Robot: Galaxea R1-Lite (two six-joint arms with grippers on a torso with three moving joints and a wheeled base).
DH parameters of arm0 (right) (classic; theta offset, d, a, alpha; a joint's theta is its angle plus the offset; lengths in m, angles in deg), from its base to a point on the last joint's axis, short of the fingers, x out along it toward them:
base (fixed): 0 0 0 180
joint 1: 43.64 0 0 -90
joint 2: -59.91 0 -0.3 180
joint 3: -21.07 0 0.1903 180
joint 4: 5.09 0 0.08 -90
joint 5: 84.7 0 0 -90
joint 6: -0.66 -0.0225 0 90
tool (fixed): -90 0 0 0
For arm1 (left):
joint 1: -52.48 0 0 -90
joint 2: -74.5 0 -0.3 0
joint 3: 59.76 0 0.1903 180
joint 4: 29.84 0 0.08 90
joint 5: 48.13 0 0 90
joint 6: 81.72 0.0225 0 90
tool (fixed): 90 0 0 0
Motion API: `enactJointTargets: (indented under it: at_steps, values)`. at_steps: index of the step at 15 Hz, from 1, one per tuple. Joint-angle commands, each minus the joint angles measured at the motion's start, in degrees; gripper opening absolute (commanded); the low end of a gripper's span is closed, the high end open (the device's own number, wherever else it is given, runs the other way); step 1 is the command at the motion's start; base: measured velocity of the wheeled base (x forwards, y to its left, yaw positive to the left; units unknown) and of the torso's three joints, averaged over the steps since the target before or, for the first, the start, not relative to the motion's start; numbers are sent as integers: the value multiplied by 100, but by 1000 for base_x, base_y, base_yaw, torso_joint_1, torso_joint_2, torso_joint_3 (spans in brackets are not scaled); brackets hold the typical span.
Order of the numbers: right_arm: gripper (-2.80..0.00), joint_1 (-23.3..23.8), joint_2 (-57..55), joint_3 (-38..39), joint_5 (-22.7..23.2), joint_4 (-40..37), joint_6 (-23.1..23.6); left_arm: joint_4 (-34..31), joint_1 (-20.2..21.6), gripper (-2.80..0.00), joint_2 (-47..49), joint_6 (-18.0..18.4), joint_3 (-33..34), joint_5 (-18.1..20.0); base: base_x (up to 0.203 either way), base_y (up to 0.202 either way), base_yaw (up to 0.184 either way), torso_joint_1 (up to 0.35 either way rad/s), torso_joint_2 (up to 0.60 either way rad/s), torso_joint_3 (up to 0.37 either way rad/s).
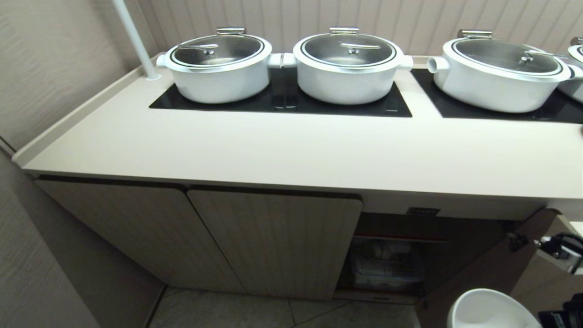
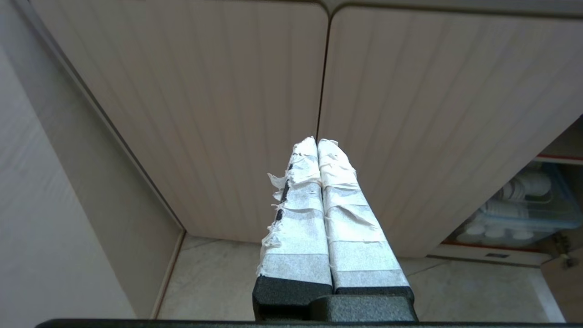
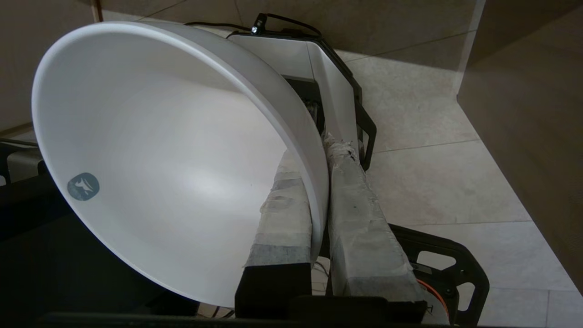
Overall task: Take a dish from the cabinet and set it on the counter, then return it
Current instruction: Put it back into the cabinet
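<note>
The dish (image 3: 159, 159), a deep plain white bowl, hangs tilted in the air with my right gripper (image 3: 316, 152) shut on its rim, one taped finger inside and one outside. In the head view the dish (image 1: 489, 310) shows at the lower right, low down in front of the cabinet (image 1: 273, 237) and below the counter (image 1: 291, 150). The cabinet's right compartment (image 1: 387, 264) stands open, its door (image 1: 483, 269) swung out to the right. My left gripper (image 2: 317, 141) is shut on nothing and points at the two closed fluted doors.
Four large white pots (image 1: 348, 68) with glass lids stand on black glass panels at the counter's back. A clear box of stacked cups (image 2: 524, 209) fills the open shelf. A white pole (image 1: 134, 38) rises at the back left, beside a wall (image 1: 54, 68).
</note>
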State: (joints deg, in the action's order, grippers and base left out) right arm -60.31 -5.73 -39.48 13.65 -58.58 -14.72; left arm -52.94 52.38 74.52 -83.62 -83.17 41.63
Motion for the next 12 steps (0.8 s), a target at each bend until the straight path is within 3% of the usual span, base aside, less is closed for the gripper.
enactJointTargets:
  at_steps: [1,12]
  values:
    - [-280,-2,-14,9,5,-20,-9,0,1,-280,-2,-3,2,-2,0,0,0,-156,359,189]
    - [-280,-2,-1,27,0,-20,-9,0,1,-280,-2,-3,-4,-11,0,0,0,-219,496,277]
